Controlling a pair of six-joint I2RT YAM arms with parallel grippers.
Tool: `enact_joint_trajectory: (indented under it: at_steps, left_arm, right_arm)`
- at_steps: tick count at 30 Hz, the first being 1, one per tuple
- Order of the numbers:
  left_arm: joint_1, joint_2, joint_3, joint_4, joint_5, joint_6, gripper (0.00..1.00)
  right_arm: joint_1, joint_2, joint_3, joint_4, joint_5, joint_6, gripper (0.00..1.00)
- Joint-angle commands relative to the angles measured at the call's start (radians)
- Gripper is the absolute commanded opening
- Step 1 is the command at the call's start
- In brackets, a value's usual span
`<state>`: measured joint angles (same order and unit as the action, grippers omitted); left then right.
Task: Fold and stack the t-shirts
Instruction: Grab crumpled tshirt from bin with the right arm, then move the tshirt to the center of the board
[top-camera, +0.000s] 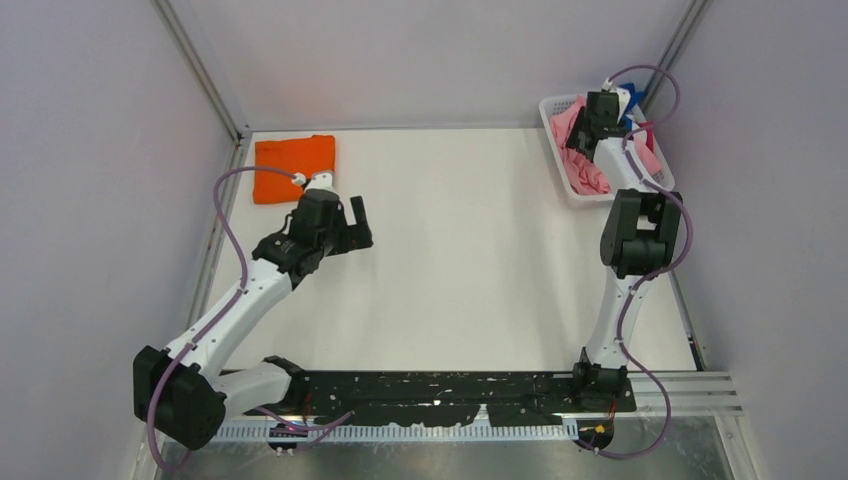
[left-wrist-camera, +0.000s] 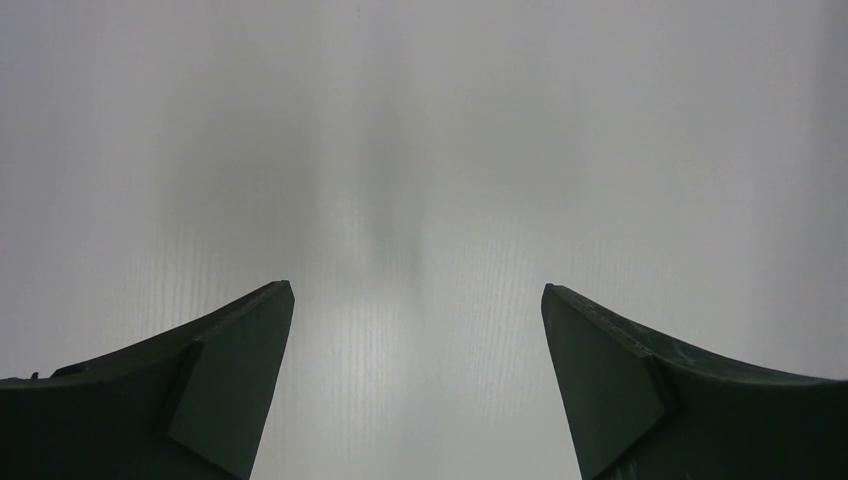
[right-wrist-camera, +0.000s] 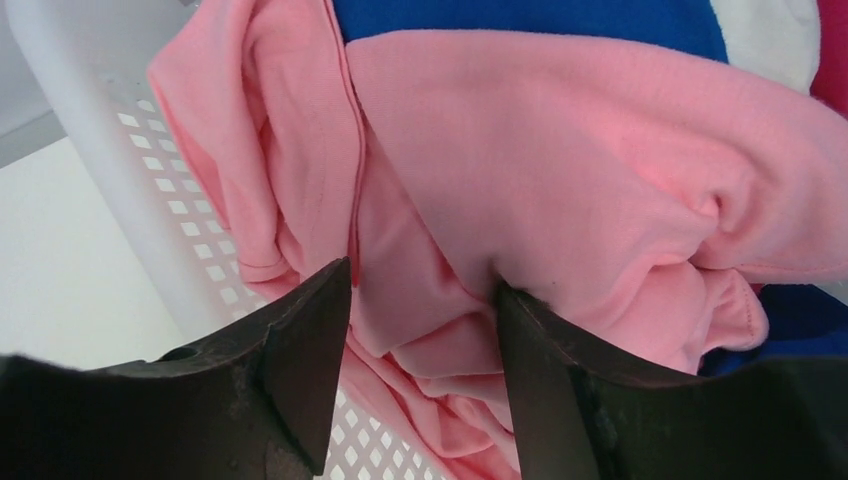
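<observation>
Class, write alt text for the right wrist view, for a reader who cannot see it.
The right gripper, open, straddles a fold of a light pink t-shirt heaped in a white slatted basket. A blue t-shirt shows behind it.

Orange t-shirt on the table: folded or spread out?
Folded. The orange t-shirt lies as a compact rectangle with no sleeves sticking out, apart from the open left gripper.

White tabletop (top-camera: 470, 260), pale grey walls (top-camera: 430, 60) on three sides, aluminium corner posts (top-camera: 200, 68), soft even light
</observation>
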<state>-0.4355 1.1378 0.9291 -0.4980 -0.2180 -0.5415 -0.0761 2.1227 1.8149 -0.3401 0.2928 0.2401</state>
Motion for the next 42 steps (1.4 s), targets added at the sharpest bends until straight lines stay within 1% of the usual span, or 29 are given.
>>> enact_joint_trajectory:
  at_steps: [1, 2, 4, 5, 6, 7, 8, 10, 16, 18, 20, 24, 30, 32, 35, 42]
  left_arm:
    - [0.008, -0.011, 0.038, 0.026, -0.011, 0.007, 1.0]
    - [0.009, -0.016, 0.035, 0.026, -0.011, 0.007, 1.0]
    - [0.009, -0.024, 0.028, 0.028, -0.012, 0.006, 1.0]
    - [0.009, -0.029, 0.023, 0.029, -0.012, 0.007, 1.0]
    - [0.009, -0.035, 0.017, 0.031, -0.012, 0.008, 1.0]
    - [0.01, -0.042, 0.012, 0.035, -0.013, 0.007, 1.0]
    - [0.01, -0.051, 0.006, 0.037, -0.015, 0.007, 1.0]
    - [0.012, -0.074, -0.001, 0.038, -0.017, 0.006, 1.0]
    - [0.012, -0.155, -0.04, 0.038, -0.016, 0.014, 1.0]
    - [0.013, -0.19, -0.064, 0.05, -0.009, 0.015, 1.0]
    - [0.013, -0.228, -0.092, 0.063, -0.004, 0.012, 1.0]
    - [0.014, -0.295, -0.128, 0.061, -0.014, 0.013, 1.0]
    - [0.014, -0.375, -0.162, 0.031, -0.047, 0.008, 1.0]
    - [0.014, -0.398, -0.176, 0.026, -0.053, 0.005, 1.0]
    - [0.013, -0.428, -0.19, 0.012, -0.069, 0.0, 1.0]
    - [0.014, -0.491, -0.204, -0.052, -0.137, -0.015, 1.0]
  right_arm:
    - [-0.004, 0.029, 0.069, -0.026, 0.049, -0.015, 0.57]
    - [-0.004, 0.032, 0.07, -0.031, 0.058, -0.015, 0.55]
    - [-0.003, 0.031, 0.066, -0.032, 0.067, -0.014, 0.39]
    - [-0.004, 0.029, 0.065, -0.034, 0.071, -0.012, 0.34]
    - [-0.004, 0.026, 0.064, -0.035, 0.072, -0.009, 0.23]
    - [-0.003, 0.019, 0.064, -0.041, 0.074, -0.008, 0.18]
    - [-0.003, 0.013, 0.064, -0.043, 0.074, -0.005, 0.1]
    - [-0.004, -0.019, 0.06, -0.05, 0.065, -0.004, 0.06]
    - [-0.004, -0.204, 0.048, -0.046, -0.003, -0.015, 0.05]
    - [-0.004, -0.279, 0.036, -0.04, -0.056, -0.014, 0.05]
    - [-0.004, -0.387, 0.01, -0.026, -0.154, 0.001, 0.05]
    - [0.004, -0.539, -0.059, 0.024, -0.293, 0.039, 0.05]
    - [0.043, -0.688, -0.052, 0.04, -0.541, 0.081, 0.05]
    - [0.07, -0.721, -0.031, 0.03, -0.584, 0.076, 0.05]
    - [0.169, -0.757, -0.001, 0.02, -0.617, 0.061, 0.05]
    - [0.345, -0.797, 0.037, 0.014, -0.727, 0.075, 0.05]
